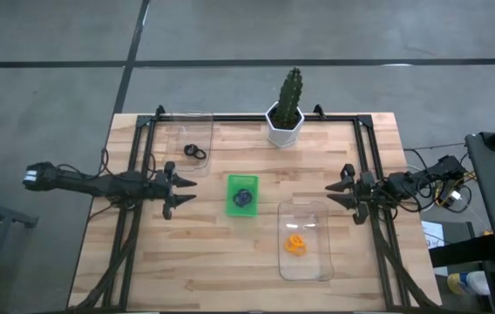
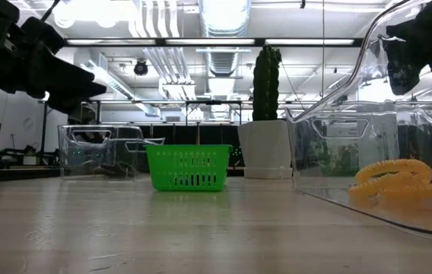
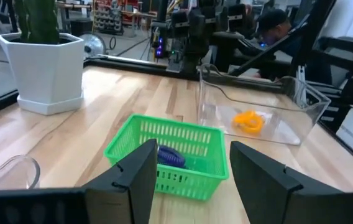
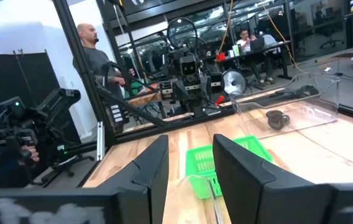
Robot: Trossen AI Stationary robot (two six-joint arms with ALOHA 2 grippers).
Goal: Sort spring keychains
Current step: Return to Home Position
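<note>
Table [image 1: 230, 262] looked sorted by colour, so I judged the job essentially done. Two clear bins sat towards opposite corners, which gave each arm its own drop. The far bin [image 1: 180, 131] was at the cactus pot [image 1: 284, 129] end by the left arm, and the near bin [image 1: 315, 218] was by the right arm. Green tray [image 1: 233, 180] was in the middle, nearer the left gripper than the right, which makes sense as the feed point. Orange keychains [image 1: 296, 246] lay bunched in the near bin, one black keychain [image 1: 195, 152] in the far bin, and a purple keychain [image 1: 243, 200] in the tray. I couldn't tell how many purple coils there were.

Left gripper [image 1: 186, 190] hung over the table's left side, aimed at the tray. Its fingers were about half open with nothing between them and touched nothing. Right gripper [image 1: 335, 195] mirrored it on the right side. Its gap was narrower but clearly parted, and it was also empty. Both were apart from the bins and tray. My read was parked poses, out of the work area.
</note>
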